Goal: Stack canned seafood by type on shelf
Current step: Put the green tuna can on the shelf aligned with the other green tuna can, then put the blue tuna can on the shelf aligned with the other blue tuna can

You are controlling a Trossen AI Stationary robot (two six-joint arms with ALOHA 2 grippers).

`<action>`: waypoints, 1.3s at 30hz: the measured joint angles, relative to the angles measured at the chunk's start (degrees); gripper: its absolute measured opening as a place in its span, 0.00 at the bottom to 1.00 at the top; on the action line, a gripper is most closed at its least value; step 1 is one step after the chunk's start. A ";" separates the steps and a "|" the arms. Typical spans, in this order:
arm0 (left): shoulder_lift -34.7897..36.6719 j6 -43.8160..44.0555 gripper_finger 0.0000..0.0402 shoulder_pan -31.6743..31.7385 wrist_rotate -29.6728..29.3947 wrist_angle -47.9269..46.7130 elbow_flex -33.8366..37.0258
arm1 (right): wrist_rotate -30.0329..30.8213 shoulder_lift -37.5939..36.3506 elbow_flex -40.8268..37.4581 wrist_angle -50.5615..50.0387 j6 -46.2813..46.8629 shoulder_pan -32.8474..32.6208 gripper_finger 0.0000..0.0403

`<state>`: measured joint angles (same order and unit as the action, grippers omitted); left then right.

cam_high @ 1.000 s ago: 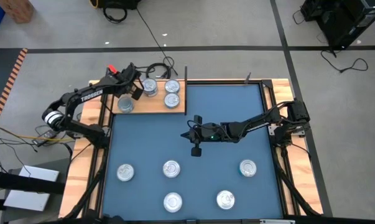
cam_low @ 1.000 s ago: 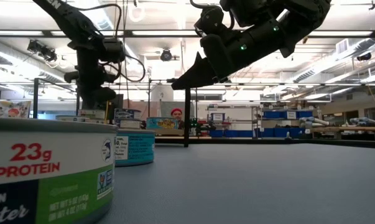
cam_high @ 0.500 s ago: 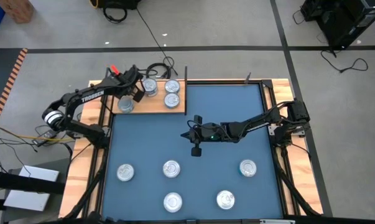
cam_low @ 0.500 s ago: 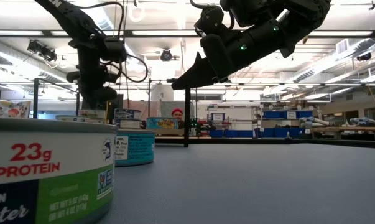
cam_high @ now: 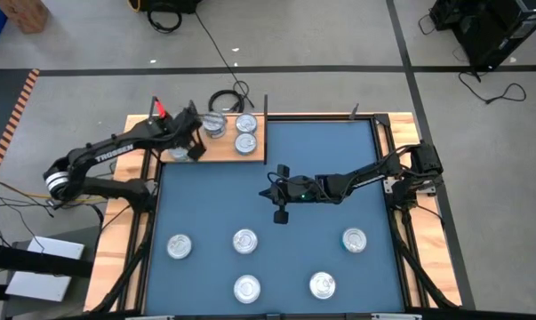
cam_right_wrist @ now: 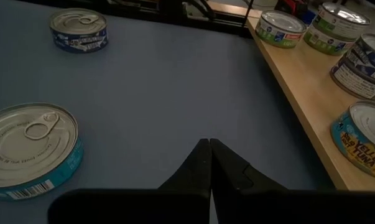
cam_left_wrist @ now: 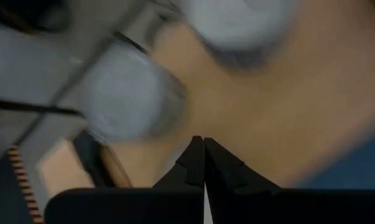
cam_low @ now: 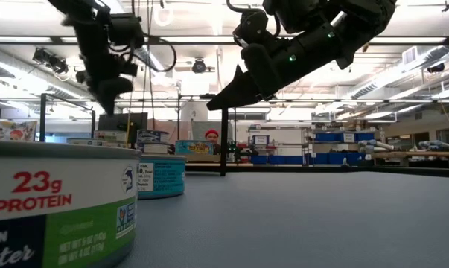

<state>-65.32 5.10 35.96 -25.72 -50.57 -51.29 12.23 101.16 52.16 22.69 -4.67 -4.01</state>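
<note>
Lifts the left gripper (cam_high: 195, 147) higher than a second ago and swings that arm's elbow outward, away from the shelf (cam_high: 221, 153), with the dark fingers now over the board's left end and partly covering the tin (cam_high: 173, 154) that lies there. Shows those fingers pressed together in the left wrist view (cam_left_wrist: 204, 157), with nothing between them, above bare wood and two blurred tins. Places the same gripper high in the low view (cam_low: 105, 98), clear of the tins beneath it. Leaves the right gripper (cam_high: 281, 216) where it was, hanging over the middle of the blue mat (cam_high: 330, 151), fingers closed tip to tip and empty, as seen also past the right wrist (cam_right_wrist: 209, 150) and from table height (cam_low: 215, 99). Counts five more tins on the shelf: a stack of two near the left gripper (cam_high: 213, 125) and three at the board's right end, a stack of two just behind a single one. Finds five tins on the mat, well apart: three in a row (cam_high: 179, 246), (cam_high: 244, 240), (cam_high: 354, 239), and two nearer the front edge (cam_high: 247, 288), (cam_high: 322, 284). Fills the low view's near corner with a green-labelled tin (cam_low: 60, 205), a teal one (cam_low: 161, 176) behind it.
</note>
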 joint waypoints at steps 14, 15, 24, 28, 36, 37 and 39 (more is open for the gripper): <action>-4.33 5.80 0.01 -1.34 5.18 -8.54 4.29 | 0.00 0.00 0.00 0.04 0.01 -0.09 0.02; -4.64 5.76 0.01 -1.16 5.16 -8.60 4.77 | 0.00 0.00 0.00 0.04 -0.06 -0.09 0.02; -5.20 4.40 0.01 0.42 4.22 -5.78 5.68 | 0.02 0.00 0.00 0.00 -1.09 -0.09 0.02; -5.21 4.16 0.01 0.37 3.76 -5.62 5.71 | 0.02 0.00 0.00 0.00 -1.09 -0.09 0.02; -0.60 3.96 0.01 -2.96 -1.18 -0.68 5.79 | 0.03 0.00 0.00 -0.04 -2.42 -0.09 0.02; 0.39 4.00 0.01 -3.76 -1.20 0.11 5.79 | 0.03 0.00 0.00 -0.07 -2.70 -0.09 0.02; 2.50 4.09 0.01 -5.68 -1.26 1.77 5.79 | 0.04 0.00 0.00 -0.09 -2.91 -0.09 0.02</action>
<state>-62.82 9.19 30.27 -26.97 -48.81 -45.50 12.27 101.16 52.16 22.60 -7.58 -4.10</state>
